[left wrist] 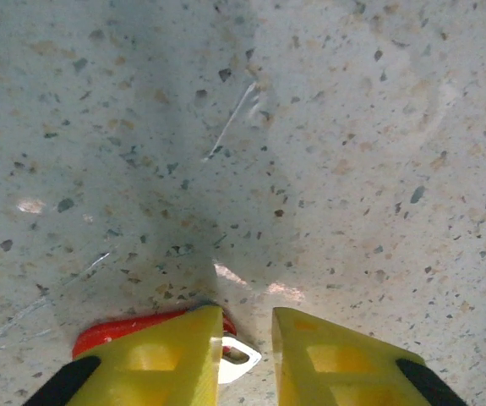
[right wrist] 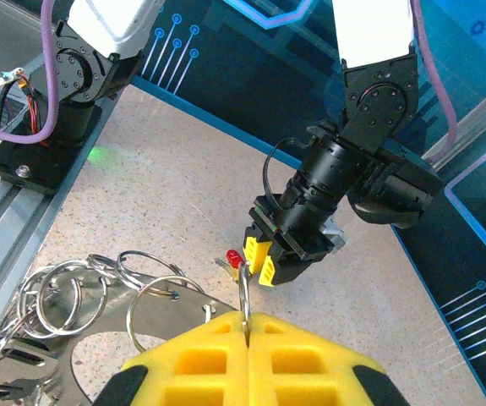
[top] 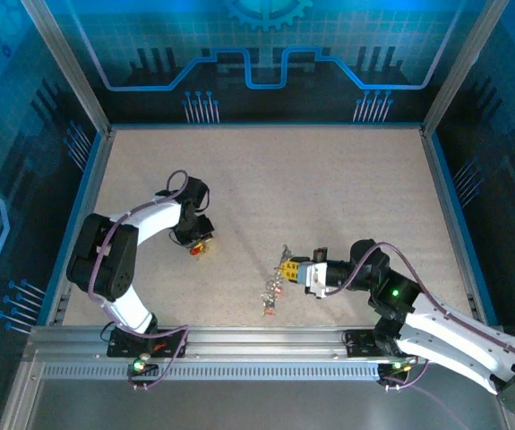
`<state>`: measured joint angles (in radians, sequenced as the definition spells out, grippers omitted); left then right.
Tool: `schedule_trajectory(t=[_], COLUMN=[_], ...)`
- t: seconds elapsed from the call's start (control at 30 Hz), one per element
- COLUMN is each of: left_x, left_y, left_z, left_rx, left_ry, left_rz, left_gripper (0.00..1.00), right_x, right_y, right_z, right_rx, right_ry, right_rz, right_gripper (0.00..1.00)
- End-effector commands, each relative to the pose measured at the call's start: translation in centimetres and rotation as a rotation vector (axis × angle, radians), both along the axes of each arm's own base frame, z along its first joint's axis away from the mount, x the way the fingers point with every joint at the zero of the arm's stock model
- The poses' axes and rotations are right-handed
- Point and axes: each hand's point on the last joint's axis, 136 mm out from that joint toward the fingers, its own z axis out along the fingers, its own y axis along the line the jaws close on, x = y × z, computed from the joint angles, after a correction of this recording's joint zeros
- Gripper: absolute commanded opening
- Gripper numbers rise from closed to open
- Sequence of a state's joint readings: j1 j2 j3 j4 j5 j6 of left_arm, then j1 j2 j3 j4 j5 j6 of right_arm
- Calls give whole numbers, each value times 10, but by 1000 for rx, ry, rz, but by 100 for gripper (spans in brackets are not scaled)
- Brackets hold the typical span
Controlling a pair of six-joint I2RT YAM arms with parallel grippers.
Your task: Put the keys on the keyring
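Left gripper (left wrist: 247,320): jaws are seen slightly parted, nothing is grasped.
Red key (left wrist: 133,331): laid flat on the table (left wrist: 310,127), partly under one finger (left wrist: 175,359).
Keyring (right wrist: 243,292): held upright, well apart from the key.
Right gripper (right wrist: 244,320): clenched on the keyring.

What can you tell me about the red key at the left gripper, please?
The red key is tiny: a red plastic head and a silvery metal part with a hole. It lies flat on the speckled table, at the tips of the left gripper. One yellow finger hides part of the head; the metal part pokes into the gap between the slightly parted fingers. Whether they touch it is unclear.
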<state>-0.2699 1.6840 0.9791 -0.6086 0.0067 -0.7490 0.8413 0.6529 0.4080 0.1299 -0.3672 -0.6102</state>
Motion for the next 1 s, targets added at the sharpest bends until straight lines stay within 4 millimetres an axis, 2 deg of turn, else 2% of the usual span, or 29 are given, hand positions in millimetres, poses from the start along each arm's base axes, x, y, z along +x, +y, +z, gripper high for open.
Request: schedule_trajectory(t=[0.0,0.13,0.23,0.43,0.6,0.77,0.9,0.97], left_x=[-4,-6,-10,-18,-19,-18,-16,-15], left_y=[9,11,11,13,5,0,0,1], left_z=[9,22,22,10,2,-4,-6,-6], left_rx=[53,45,34,34,-15,-53,-49,-47], left_ry=[-2,-42,-38,15,34,58,57,52], left_rz=[-12,6,18,77,120,142,138,128], left_gripper=[27,31,31,33,37,37,34,30], right_x=[3,3,3,3,2,2,2,2], right_y=[0,1,1,1,1,0,0,0], right_z=[32,30,30,30,31,31,31,31], right_rx=[69,64,64,62,61,60,61,62], right_ry=[-50,-46,-45,-44,-45,-45,-46,-48], right_rz=[-5,-2,-1,1,1,-1,-3,-4], right_gripper=[0,0,0,0,0,0,0,0])
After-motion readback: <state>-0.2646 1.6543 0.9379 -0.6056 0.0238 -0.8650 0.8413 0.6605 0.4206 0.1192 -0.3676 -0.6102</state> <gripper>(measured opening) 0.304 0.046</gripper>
